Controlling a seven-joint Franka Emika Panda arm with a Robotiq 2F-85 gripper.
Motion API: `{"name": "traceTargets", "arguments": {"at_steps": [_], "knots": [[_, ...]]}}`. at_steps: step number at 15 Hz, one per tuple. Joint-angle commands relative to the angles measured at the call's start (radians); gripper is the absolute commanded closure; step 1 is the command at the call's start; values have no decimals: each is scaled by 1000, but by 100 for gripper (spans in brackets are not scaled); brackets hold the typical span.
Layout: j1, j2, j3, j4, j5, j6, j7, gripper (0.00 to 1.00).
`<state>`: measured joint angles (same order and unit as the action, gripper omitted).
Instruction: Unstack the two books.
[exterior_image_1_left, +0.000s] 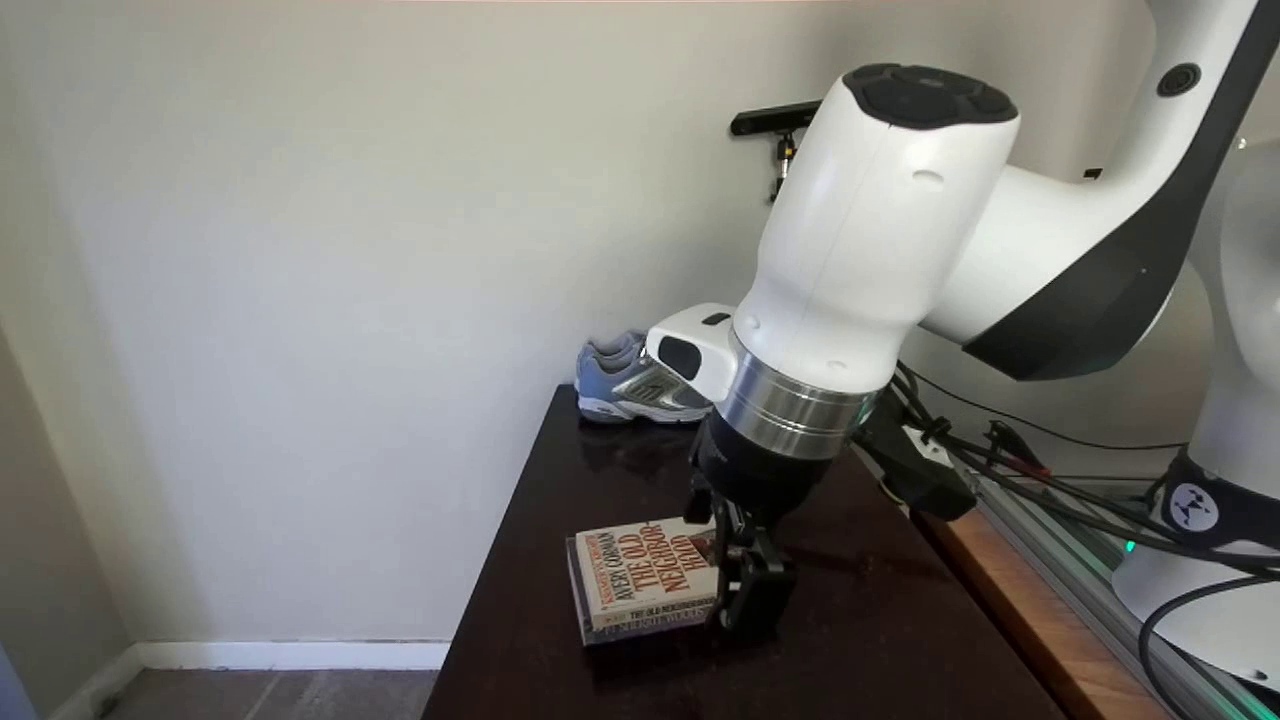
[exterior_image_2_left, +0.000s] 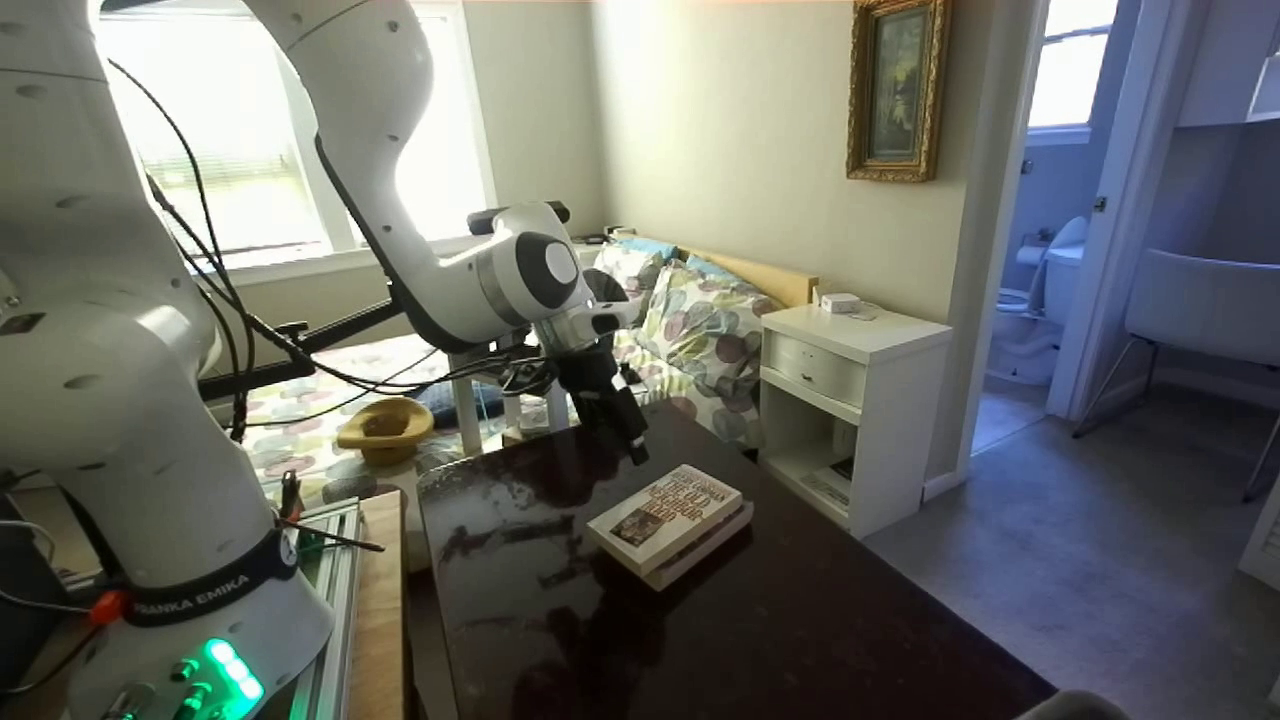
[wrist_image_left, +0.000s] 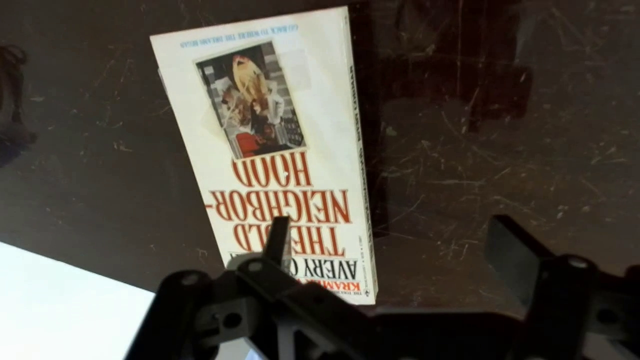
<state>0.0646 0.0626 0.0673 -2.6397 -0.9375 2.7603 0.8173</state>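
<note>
A pale wall (exterior_image_1_left: 300, 300) backs a glossy dark-brown counter (exterior_image_1_left: 870, 640) in an exterior view, where we see a rectangular beige paperback with reddish lettering (exterior_image_1_left: 650, 565) stacked on a darker paperback (exterior_image_1_left: 645, 628). In an exterior view we find black jointed fingers (exterior_image_2_left: 622, 420) near both paperbacks. In the wrist view we see them spread wide, one overlapping the beige paperback, one over the counter.

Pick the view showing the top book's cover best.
Wrist view: the top book's cover is largest there, its picture unobstructed, though a gripper finger hides some lettering. Both exterior views show it smaller and more obliquely.
</note>
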Motion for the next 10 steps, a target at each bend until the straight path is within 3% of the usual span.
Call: {"name": "traceTargets", "arguments": {"at_steps": [1, 10], "knots": [[0, 46, -6, 9, -43, -13, 3, 0], [13, 81, -5, 25, -112, -145, 15, 0]]}}
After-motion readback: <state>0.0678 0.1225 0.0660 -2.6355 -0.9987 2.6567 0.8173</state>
